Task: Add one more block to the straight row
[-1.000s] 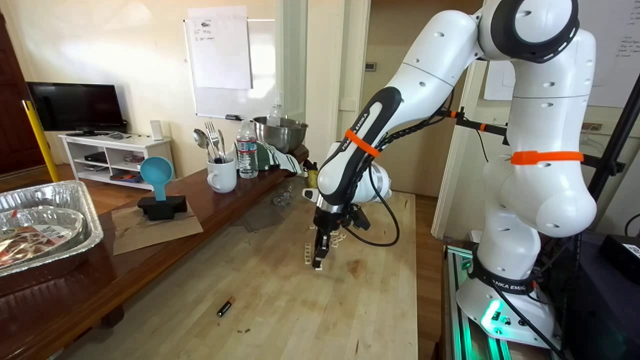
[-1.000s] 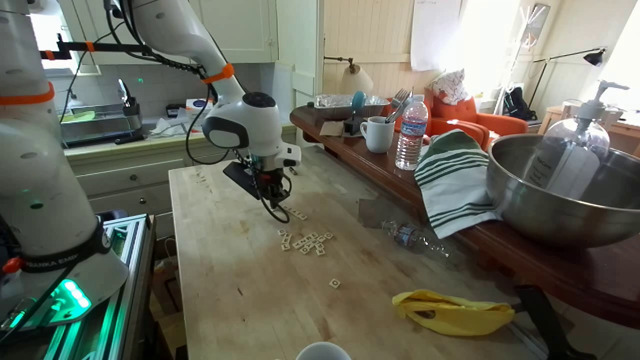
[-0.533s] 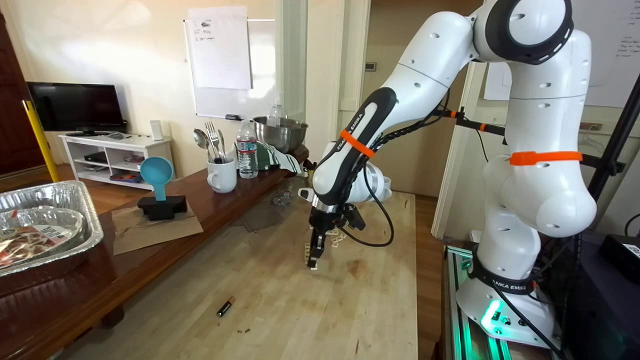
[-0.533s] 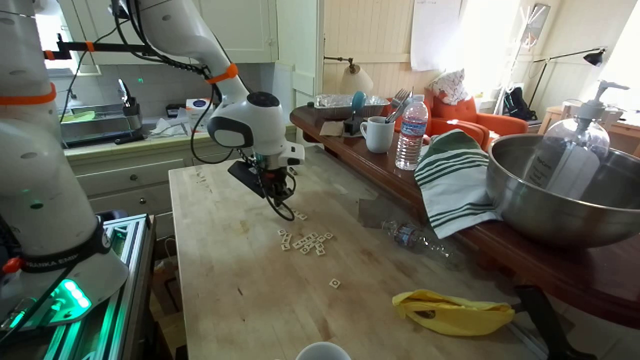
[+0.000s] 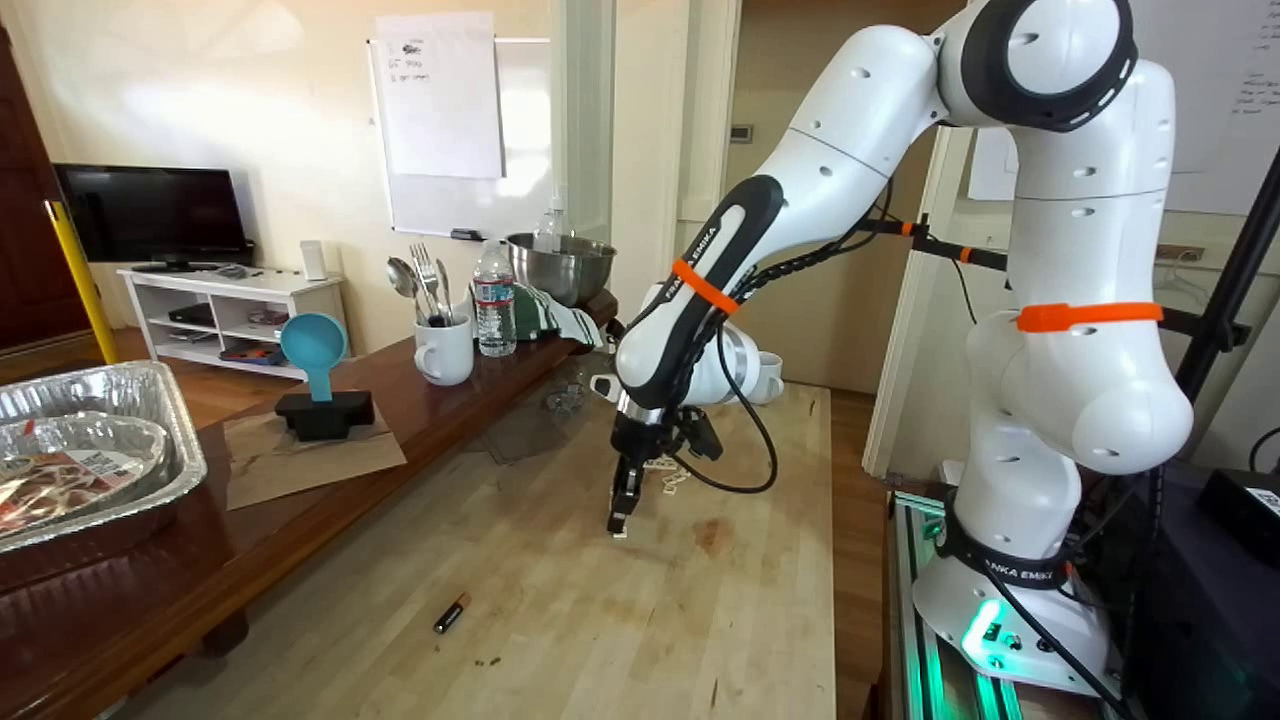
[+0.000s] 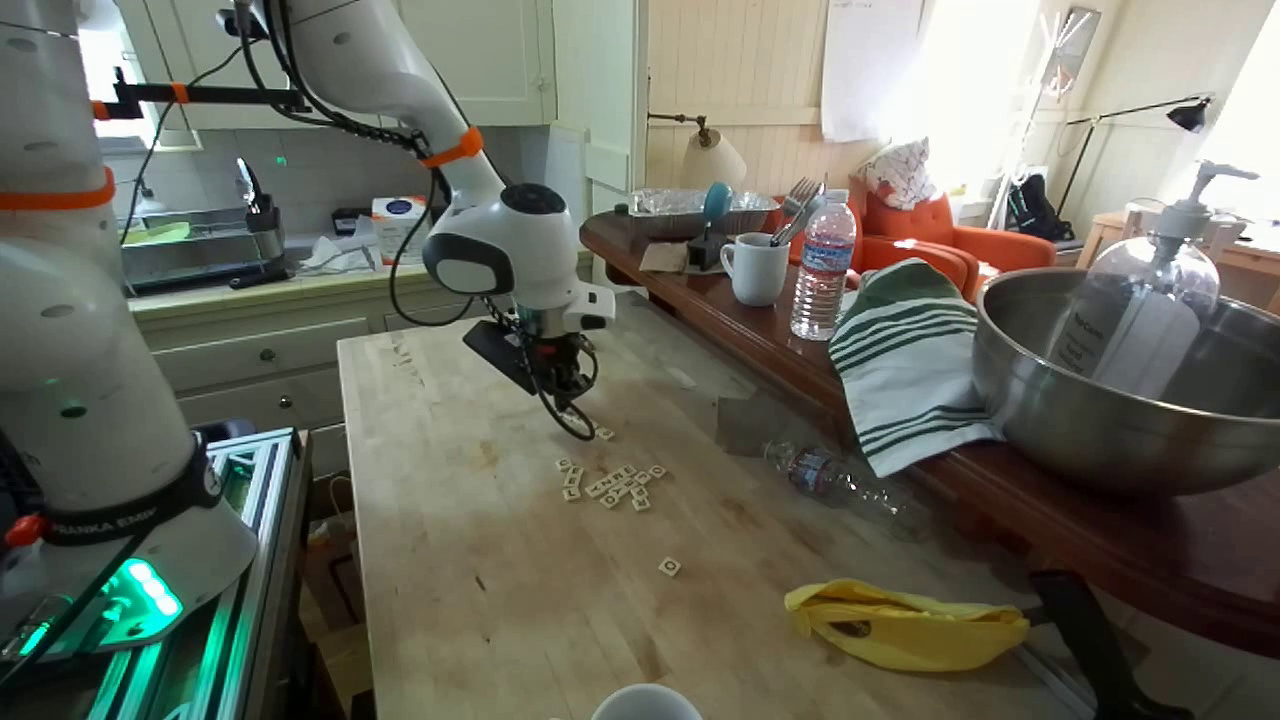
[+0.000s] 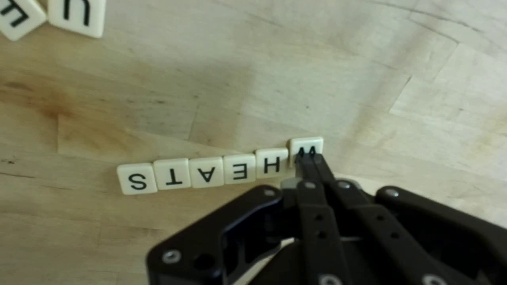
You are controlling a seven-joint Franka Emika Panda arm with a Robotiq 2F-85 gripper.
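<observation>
The straight row (image 7: 206, 171) is several pale letter blocks lying side by side in the wrist view. Beside its H end lies a W block (image 7: 306, 144), a narrow gap away and set slightly up from the row's line. My gripper (image 7: 309, 157) is shut, its fingertips together on top of the W block and covering part of its letter. Nothing shows between the fingers. In an exterior view the gripper (image 5: 618, 528) points down at the table with the W block (image 5: 620, 535) at its tip. The arm hides most of the row; one end block (image 6: 605, 433) shows in an exterior view.
Loose blocks (image 6: 615, 485) lie close to the row, some also at the wrist view's upper left (image 7: 77, 18). A single block (image 6: 670, 567) lies apart. A battery (image 5: 452, 613), a yellow bag (image 6: 905, 625) and a raised dark wooden ledge (image 5: 400, 420) are around.
My gripper has slid sideways along the table toward the row, and the W block has moved with its tip to the row's end. The other blocks look unmoved.
</observation>
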